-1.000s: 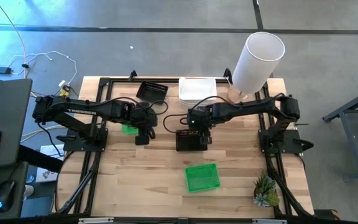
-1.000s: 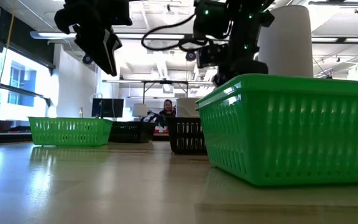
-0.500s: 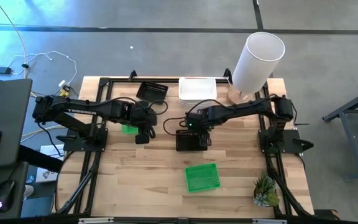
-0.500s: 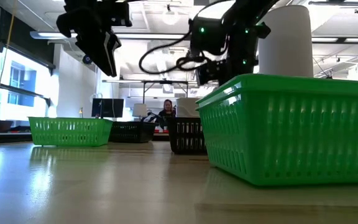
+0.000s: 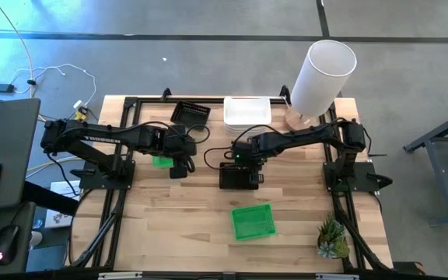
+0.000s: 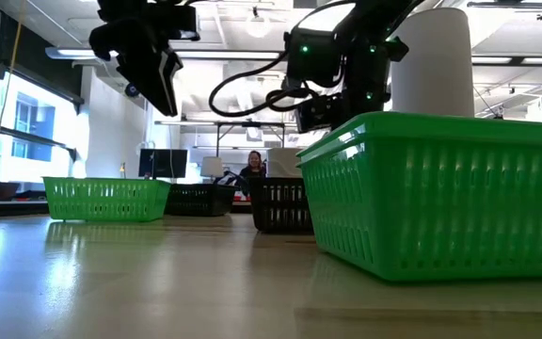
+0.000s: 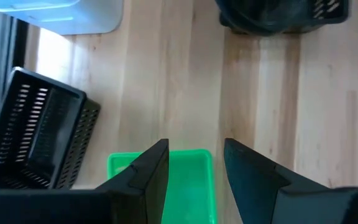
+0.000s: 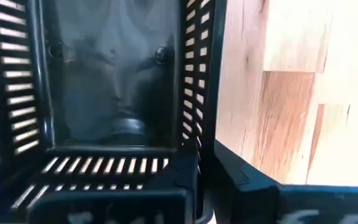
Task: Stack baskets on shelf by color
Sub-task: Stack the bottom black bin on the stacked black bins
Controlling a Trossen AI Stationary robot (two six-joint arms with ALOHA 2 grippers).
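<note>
— How do the arms stand?
— The right gripper [image 5: 249,161] reaches low to the black basket [image 5: 239,176] at the table's middle, fingers closed on its far wall. The left gripper [image 5: 179,165] hovers over a green basket [image 5: 162,162], fingers open, holding nothing.
— How many baskets?
— Two green, two black, and a white stack [image 5: 247,113] at the far edge; I cannot count its layers.

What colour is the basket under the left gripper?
Bright green; the basket shows best in the left wrist view, below the left gripper.

Two green baskets [image 5: 253,222]; two black baskets [image 5: 190,113]
</note>
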